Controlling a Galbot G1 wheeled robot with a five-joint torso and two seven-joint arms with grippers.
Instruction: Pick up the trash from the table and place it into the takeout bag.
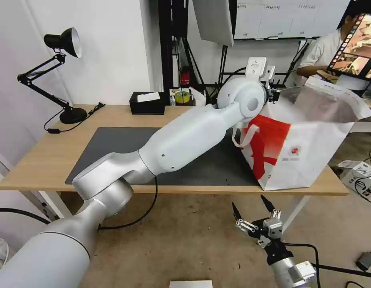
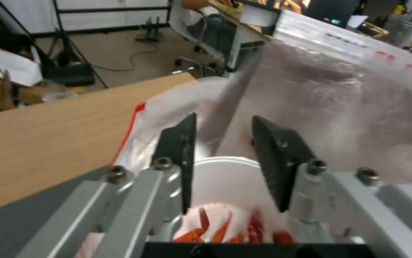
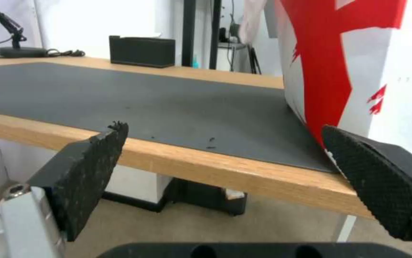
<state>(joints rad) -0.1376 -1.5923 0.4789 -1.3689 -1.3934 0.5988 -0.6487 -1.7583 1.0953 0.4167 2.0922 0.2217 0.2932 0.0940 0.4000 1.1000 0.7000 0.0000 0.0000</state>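
Note:
The takeout bag (image 1: 305, 160), white with a red swoosh, stands at the right end of the table (image 1: 41, 160). My left arm stretches across the dark mat (image 1: 113, 148), with its gripper (image 1: 273, 94) at the bag's open mouth. In the left wrist view that gripper (image 2: 224, 117) is open over the foil lining (image 2: 340, 107). A white bowl of red crayfish shells (image 2: 225, 182) lies just beneath the fingers, inside the bag. My right gripper (image 1: 248, 201) is open and empty in front of the table's front edge, near the bag's lower corner (image 3: 340, 71).
A black desk lamp (image 1: 61, 48) stands at the table's back left. A black tissue box (image 1: 147, 103) and a tape roll (image 1: 181, 97) sit along the back edge. A box (image 1: 361, 176) and cables lie on the floor to the right.

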